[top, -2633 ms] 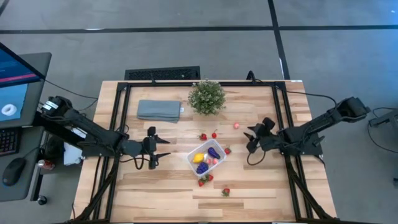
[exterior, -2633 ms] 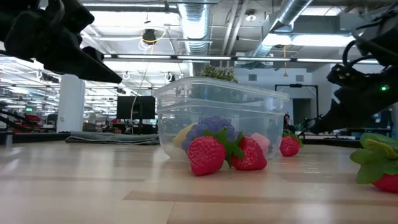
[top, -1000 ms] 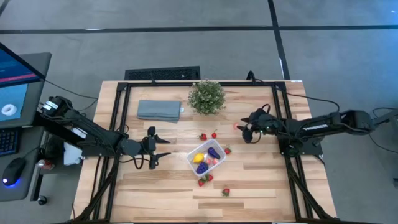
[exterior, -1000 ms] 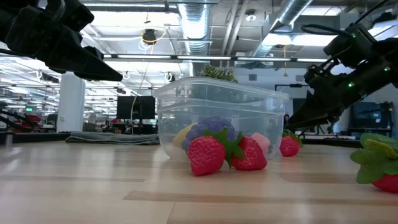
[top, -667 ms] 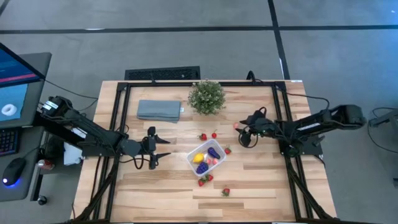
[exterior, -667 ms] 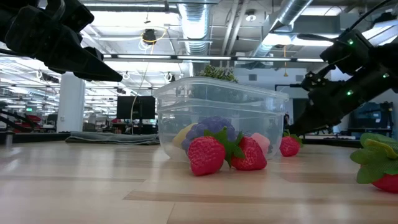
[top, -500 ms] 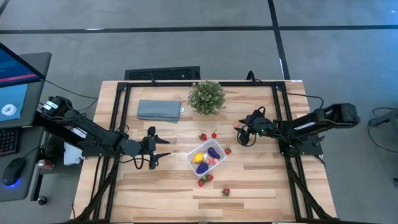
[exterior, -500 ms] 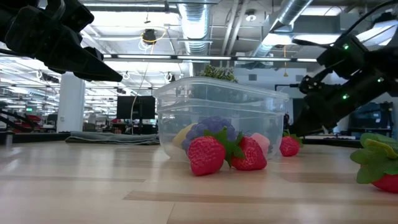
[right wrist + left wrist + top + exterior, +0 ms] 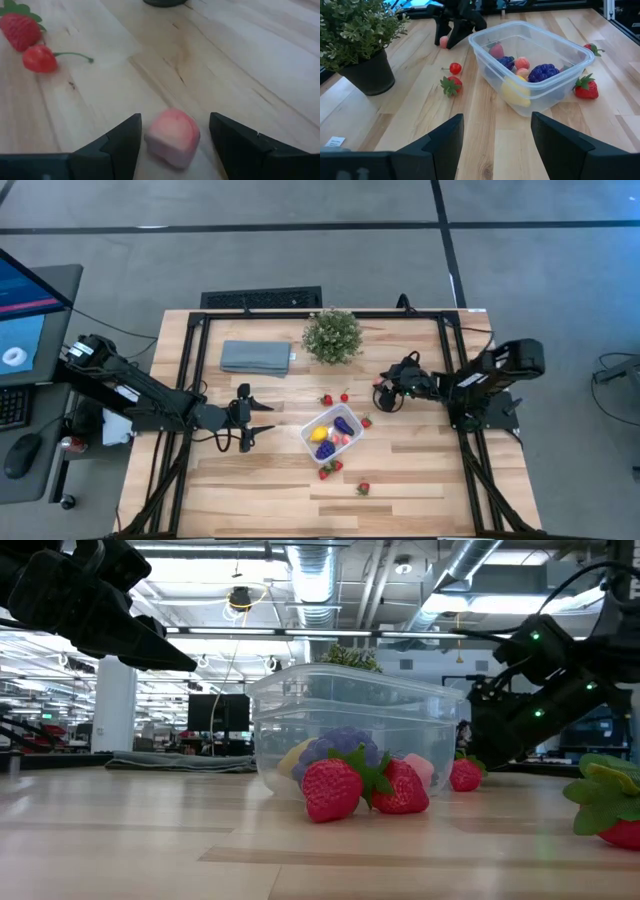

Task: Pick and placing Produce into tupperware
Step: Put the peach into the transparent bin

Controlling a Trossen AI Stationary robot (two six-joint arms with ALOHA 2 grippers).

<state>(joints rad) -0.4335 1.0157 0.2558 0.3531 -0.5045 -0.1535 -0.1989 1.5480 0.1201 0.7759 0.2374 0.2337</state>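
The right claw (image 9: 172, 145) is spread low around a pink peach-like piece (image 9: 173, 135) on the tabletop (image 9: 420, 470), apparently not yet pinching. The tupperware (image 9: 333, 432) sits mid-table. The left claw (image 9: 258, 429) waits spread.

1. You have one tupperware (image 9: 305, 430).
2. You have five strawberries (image 9: 326, 400) outside it on the table, and none inside.
3. You have two purple pieces (image 9: 543, 71) and one yellow piece (image 9: 512, 92), all inside.
4. You have one cherry (image 9: 345, 396).
5. You have three pink pieces: two boxed pink pieces (image 9: 522, 62) and one loose pink piece (image 9: 172, 135).
6. You have one potted plant (image 9: 333, 335) and one folded cloth (image 9: 255, 357).
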